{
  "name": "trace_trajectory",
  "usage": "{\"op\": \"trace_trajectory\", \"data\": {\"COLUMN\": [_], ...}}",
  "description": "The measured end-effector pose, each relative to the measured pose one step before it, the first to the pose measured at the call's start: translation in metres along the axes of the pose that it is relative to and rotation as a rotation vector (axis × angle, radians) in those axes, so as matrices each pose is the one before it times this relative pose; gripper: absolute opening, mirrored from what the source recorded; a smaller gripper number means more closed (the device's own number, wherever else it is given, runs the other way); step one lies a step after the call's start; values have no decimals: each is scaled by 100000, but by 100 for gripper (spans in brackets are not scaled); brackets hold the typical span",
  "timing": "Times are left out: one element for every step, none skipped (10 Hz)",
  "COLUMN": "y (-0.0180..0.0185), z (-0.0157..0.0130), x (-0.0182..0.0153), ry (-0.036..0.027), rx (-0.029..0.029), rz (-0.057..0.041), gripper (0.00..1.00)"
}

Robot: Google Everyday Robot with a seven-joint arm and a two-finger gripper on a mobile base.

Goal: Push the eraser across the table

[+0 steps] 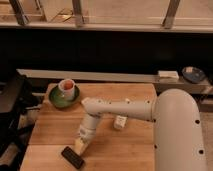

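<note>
the eraser is black against the pale, plank-striped wood of the table. just above it hangs the cream-tipped gripper (its arm white). a reddish cup sits on a green plate.

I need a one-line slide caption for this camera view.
Gripper lowered beside black eraser near the wooden table front edge.
</note>
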Motion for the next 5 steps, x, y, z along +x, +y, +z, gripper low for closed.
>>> {"op": "trace_trajectory", "data": {"y": [1020, 1291, 922, 943, 542], "z": [932, 1180, 775, 851, 490], "x": [-266, -424, -413, -418, -347], "ry": [645, 552, 218, 827, 200], "rx": [-1395, -1952, -1545, -1263, -334], "rz": [-2376, -3016, -2298, -2561, -1661], "gripper": [0, 0, 0, 0, 0]}}
